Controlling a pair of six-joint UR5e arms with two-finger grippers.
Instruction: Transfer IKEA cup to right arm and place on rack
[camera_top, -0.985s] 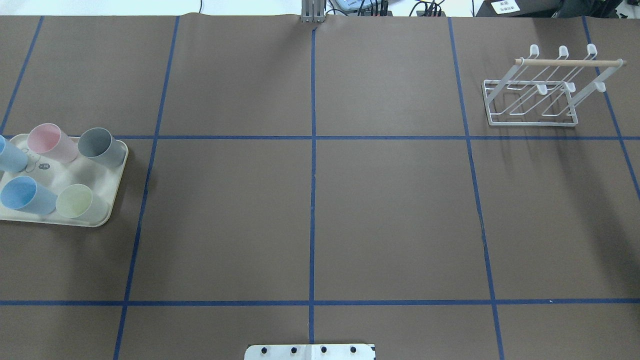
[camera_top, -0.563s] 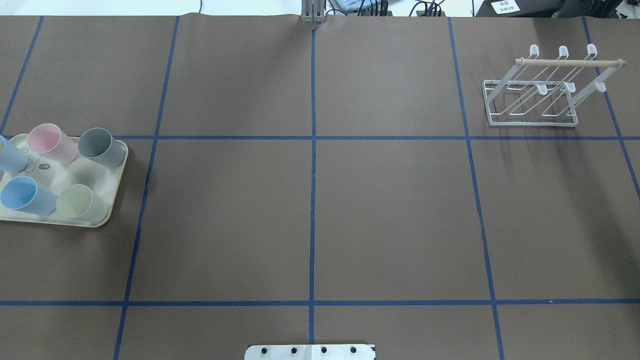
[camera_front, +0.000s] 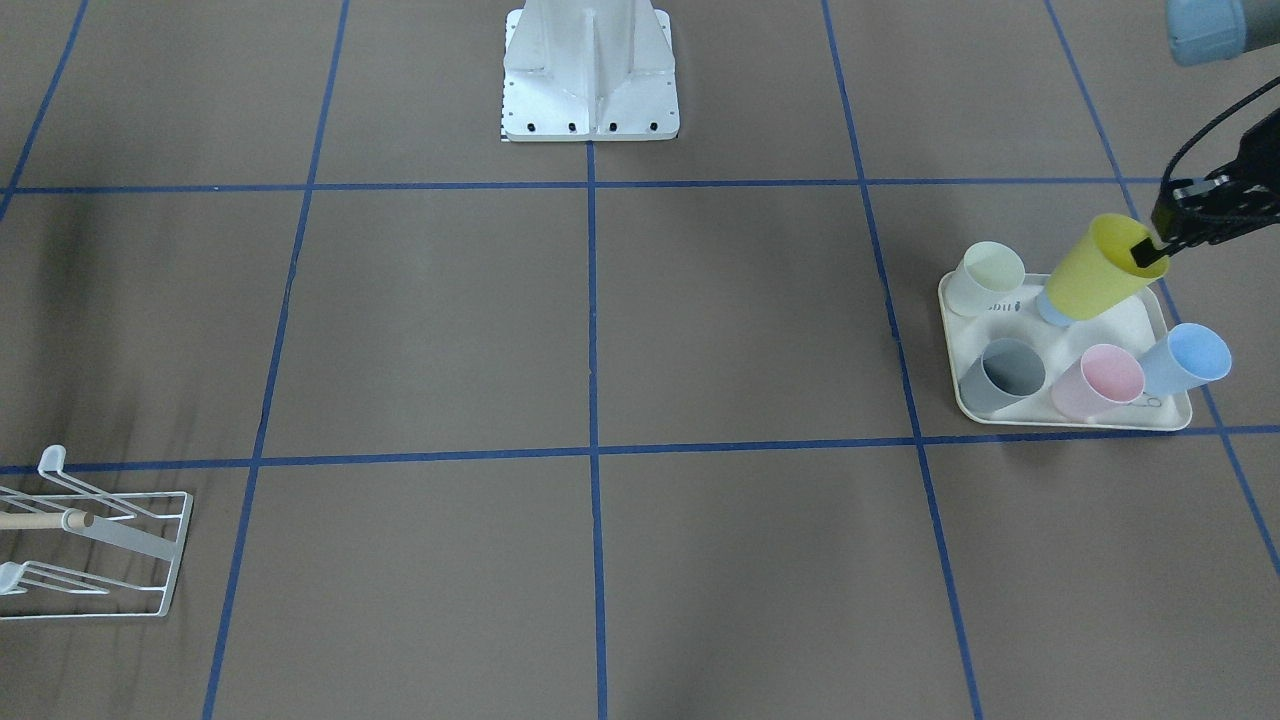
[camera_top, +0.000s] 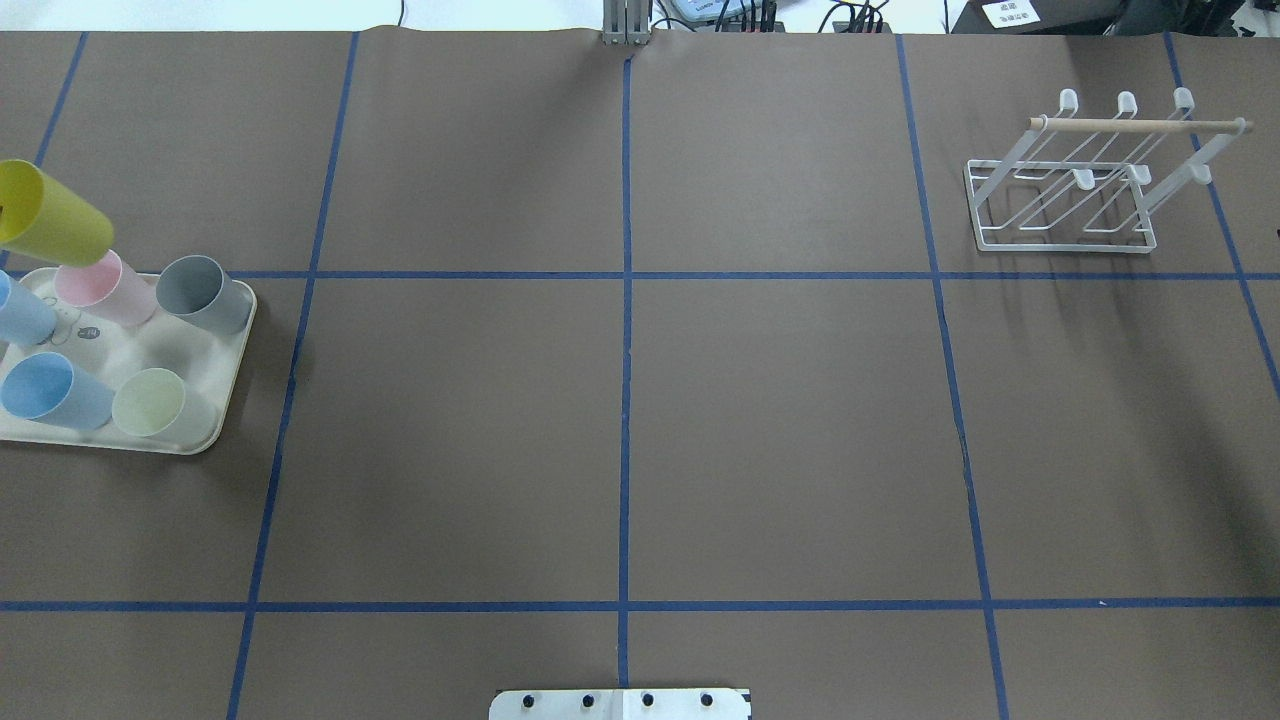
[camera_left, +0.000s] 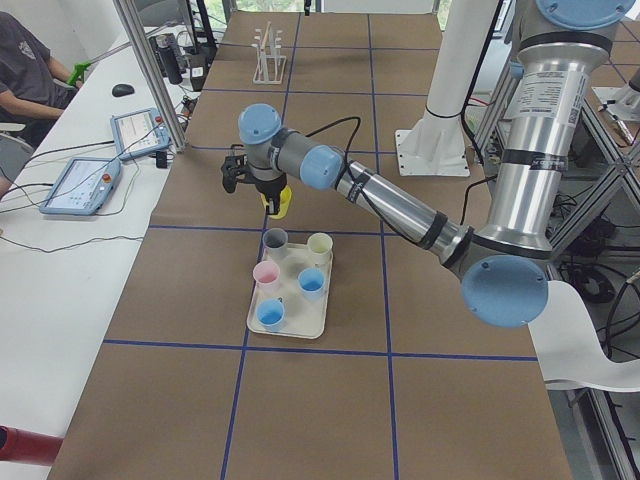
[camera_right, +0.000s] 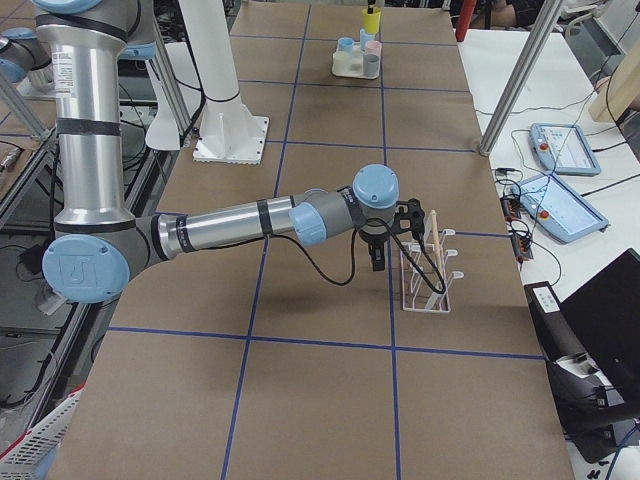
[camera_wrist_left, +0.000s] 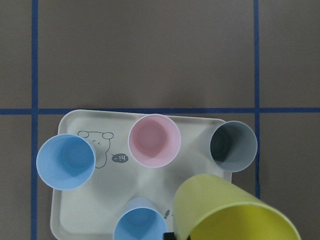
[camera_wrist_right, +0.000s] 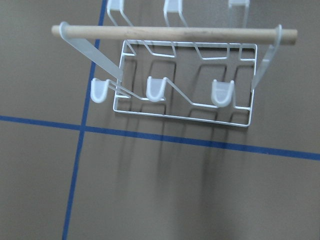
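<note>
Yellow cup hangs tilted, clear above the cream tray at the left end of the table, over five other cups. My left tool is clamped on its rim, one finger inside, which I judge leaves the wall free for the hand-over. My right tool hovers beside the rack, far right; whether its jaws are parted I cannot tell
</note>
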